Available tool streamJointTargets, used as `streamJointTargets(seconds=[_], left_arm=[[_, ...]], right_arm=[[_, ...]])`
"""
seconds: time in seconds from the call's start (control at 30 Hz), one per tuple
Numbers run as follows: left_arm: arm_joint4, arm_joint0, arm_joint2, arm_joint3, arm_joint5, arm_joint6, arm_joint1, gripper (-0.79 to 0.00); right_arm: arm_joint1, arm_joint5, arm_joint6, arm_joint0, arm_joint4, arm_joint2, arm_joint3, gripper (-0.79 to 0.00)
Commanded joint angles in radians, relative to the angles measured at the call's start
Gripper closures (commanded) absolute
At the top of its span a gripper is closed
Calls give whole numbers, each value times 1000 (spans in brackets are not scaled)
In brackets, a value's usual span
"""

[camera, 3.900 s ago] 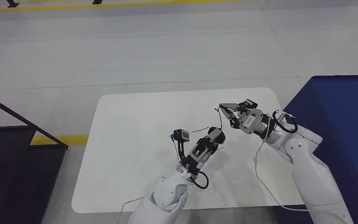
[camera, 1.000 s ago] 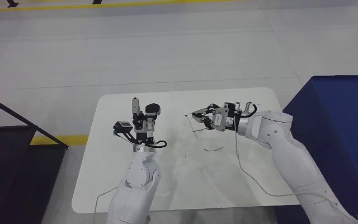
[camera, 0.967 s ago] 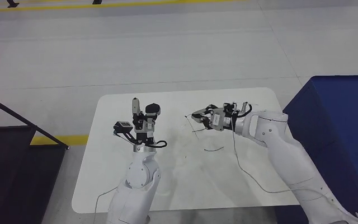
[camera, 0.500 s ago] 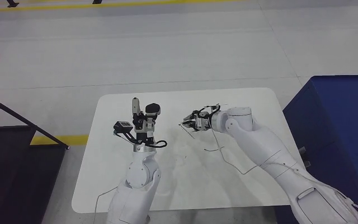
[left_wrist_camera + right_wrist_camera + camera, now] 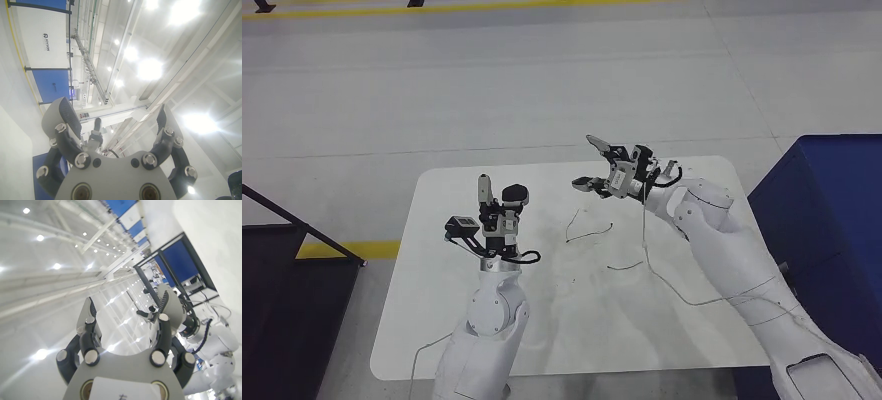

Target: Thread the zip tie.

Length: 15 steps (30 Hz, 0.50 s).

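So there's two black zip ties lying loose on the white table (image 5: 442, 300), a bent zip tie (image 5: 587, 235) and a shorter zip tie (image 5: 624, 267) near it, while the left gripper (image 5: 498, 190) and right gripper (image 5: 586, 163) both hang above with fingers spread wide.
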Motion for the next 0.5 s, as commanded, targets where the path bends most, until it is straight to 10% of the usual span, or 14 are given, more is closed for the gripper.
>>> streamJointTargets(seconds=[0.0, 0.07, 0.13, 0.2, 0.23, 0.47], left_arm=[[0, 0, 0, 0, 0, 0, 0, -785], [0, 0, 0, 0, 0, 0, 0, -785], [0, 0, 0, 0, 0, 0, 0, -785], [0, 0, 0, 0, 0, 0, 0, -785], [0, 0, 0, 0, 0, 0, 0, -784], [0, 0, 0, 0, 0, 0, 0, -785]], right_arm=[[18, -99, 37, -81, -67, 72, -65, 0], [28, -95, 65, -137, -43, 121, -99, 0], [35, -68, 93, -175, -17, 155, -130, -785], [38, -59, 105, -193, -22, 164, -144, -785], [37, -61, 103, -190, -18, 163, -142, -282], [38, -59, 105, -192, -22, 164, -144, -434]])
